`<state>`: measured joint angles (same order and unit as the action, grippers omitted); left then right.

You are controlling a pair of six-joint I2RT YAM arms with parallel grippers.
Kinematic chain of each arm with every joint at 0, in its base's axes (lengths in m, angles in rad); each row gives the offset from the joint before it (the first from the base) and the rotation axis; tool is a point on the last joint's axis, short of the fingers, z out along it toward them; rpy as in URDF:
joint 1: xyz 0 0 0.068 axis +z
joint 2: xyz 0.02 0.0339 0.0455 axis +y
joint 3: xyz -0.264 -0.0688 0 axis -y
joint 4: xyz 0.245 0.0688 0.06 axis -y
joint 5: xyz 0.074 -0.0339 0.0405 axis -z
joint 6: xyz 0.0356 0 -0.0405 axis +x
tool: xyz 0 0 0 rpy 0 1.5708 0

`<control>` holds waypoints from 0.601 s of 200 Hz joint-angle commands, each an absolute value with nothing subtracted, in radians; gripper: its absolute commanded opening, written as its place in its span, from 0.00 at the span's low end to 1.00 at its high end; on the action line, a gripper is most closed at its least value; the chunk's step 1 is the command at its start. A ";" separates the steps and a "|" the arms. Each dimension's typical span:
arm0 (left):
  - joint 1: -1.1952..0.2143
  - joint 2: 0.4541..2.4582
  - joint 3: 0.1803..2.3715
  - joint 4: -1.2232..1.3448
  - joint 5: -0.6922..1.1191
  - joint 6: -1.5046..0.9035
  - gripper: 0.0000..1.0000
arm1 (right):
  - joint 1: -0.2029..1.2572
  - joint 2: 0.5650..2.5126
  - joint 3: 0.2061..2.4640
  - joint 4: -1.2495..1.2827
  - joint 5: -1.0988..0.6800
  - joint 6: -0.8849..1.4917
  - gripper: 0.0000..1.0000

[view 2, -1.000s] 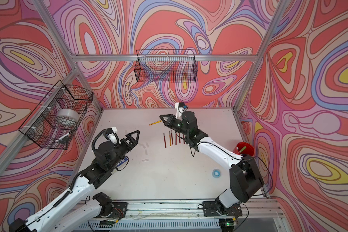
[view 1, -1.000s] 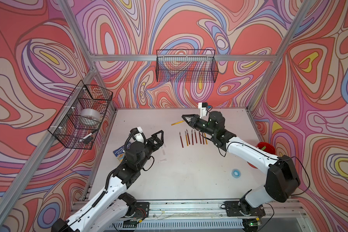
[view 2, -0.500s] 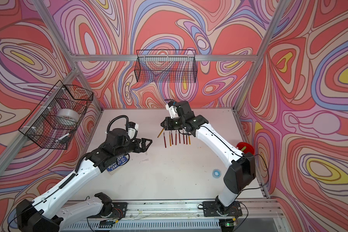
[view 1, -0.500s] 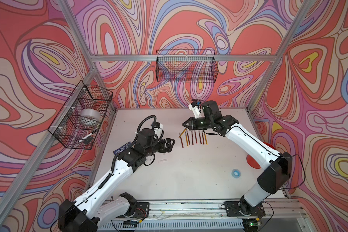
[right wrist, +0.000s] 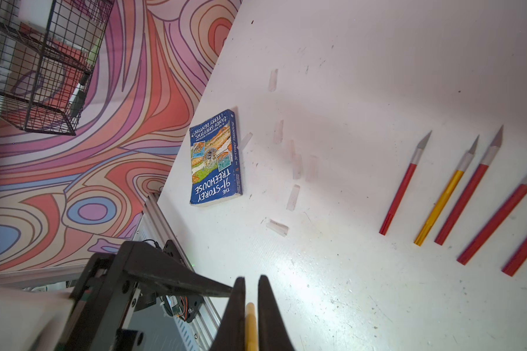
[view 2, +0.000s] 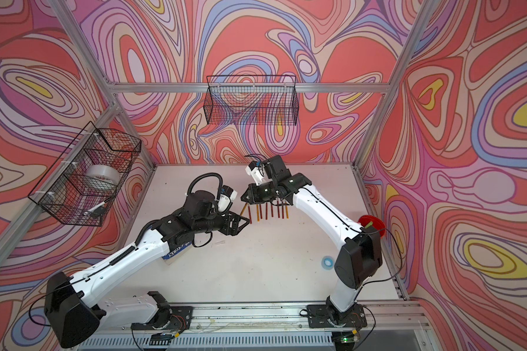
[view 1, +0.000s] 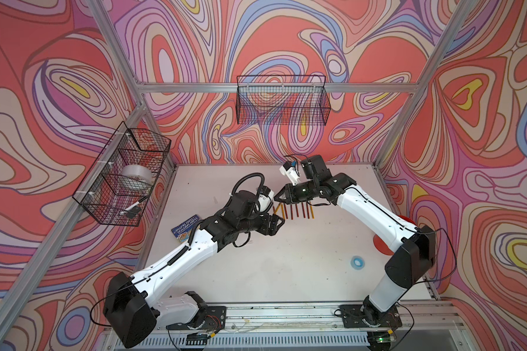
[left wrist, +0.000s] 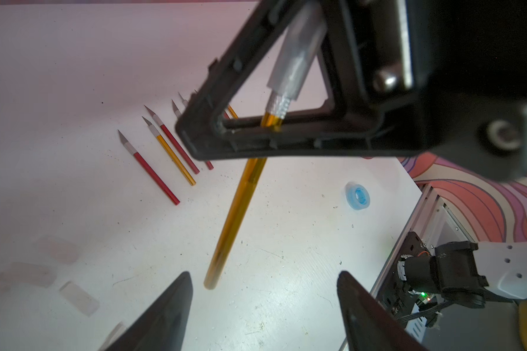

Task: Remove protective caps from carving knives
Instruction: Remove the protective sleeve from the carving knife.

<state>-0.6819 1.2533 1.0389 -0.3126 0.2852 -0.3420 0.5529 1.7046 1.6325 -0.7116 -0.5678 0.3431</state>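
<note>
Left wrist view showed a yellow carving knife (left wrist: 241,197) held above the bench (left wrist: 301,237), clamped in the right pincer (right wrist: 251,281), its protective cap (left wrist: 295,63) still on. The left pincer (left wrist: 263,273), jaws apart, stood about the handle's free end. It should close squarely there and pull straight along the shaft.

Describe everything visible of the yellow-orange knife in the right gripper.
The thin yellow-orange carving knife has a glossy handle, knurled silver collar and whitish translucent plastic cap over its blade. The right gripper grips the handle beside the collar, tilted above the table. Its butt end is near the open left gripper, apparently untouched.
</note>
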 commanded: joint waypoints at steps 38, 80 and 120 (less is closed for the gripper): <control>-0.693 1.318 1.107 -0.314 0.278 -0.298 0.45 | 0.553 1.698 1.614 -0.702 -0.661 0.316 0.00; -0.697 1.339 1.129 -0.317 0.270 -0.302 0.23 | 0.553 1.699 1.586 -0.679 -0.715 0.313 0.00; -0.700 1.351 1.136 -0.317 0.258 -0.299 0.00 | 0.551 1.701 1.563 -0.656 -0.761 0.317 0.00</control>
<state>-0.6979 1.3415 1.1053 -0.3153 0.2722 -0.2974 0.5526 1.7054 1.5829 -0.6922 -0.7082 0.3264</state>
